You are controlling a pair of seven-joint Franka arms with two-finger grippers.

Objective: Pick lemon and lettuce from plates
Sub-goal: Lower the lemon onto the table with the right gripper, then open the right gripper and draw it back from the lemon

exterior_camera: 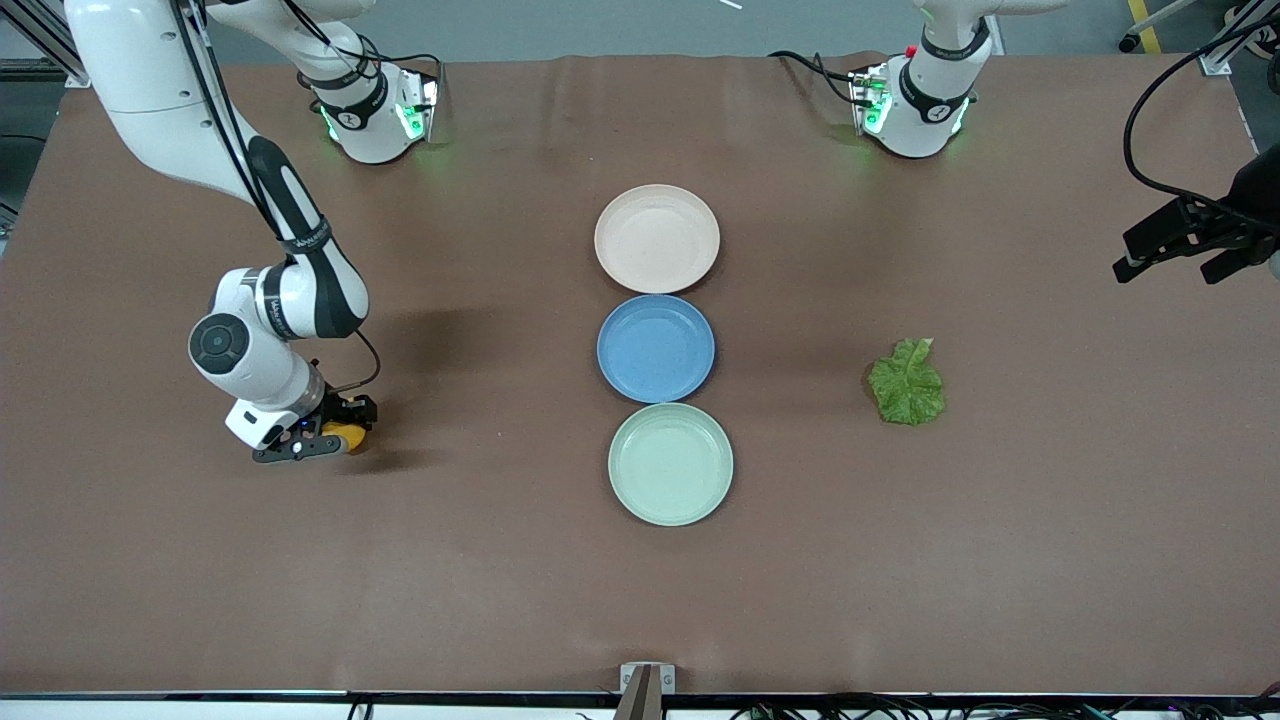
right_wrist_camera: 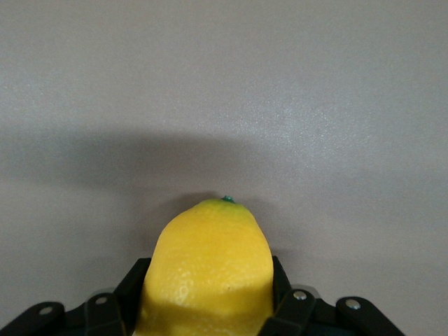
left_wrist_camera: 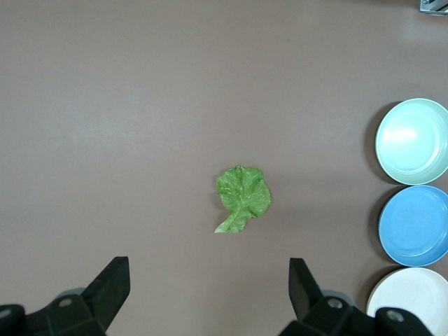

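The right gripper (exterior_camera: 335,438) is clamped on the lemon (exterior_camera: 349,436), low over bare table toward the right arm's end, well apart from the plates. In its wrist view the fingers (right_wrist_camera: 283,308) press the lemon's flanks, and its pointed tip, with a small green dot, sticks out ahead of them; the long axis runs along the gripper's reach.

The left gripper (left_wrist_camera: 210,290) hangs high near the left arm's end of the table, jaws wide apart and empty, waiting. The lettuce (exterior_camera: 906,383) lies flat on the table toward that end, beside the row of plates and not on one. Its pale stem (left_wrist_camera: 226,227) points away from the front camera, the leaf's length running that way.

Three plates sit in a row mid-table: beige (exterior_camera: 656,238), blue (exterior_camera: 655,348), mint (exterior_camera: 670,464) (all empty).

Risks: the lemon is round and smooth, so if released above the cloth it may roll. The thin, limp leaf could slip a pinch.
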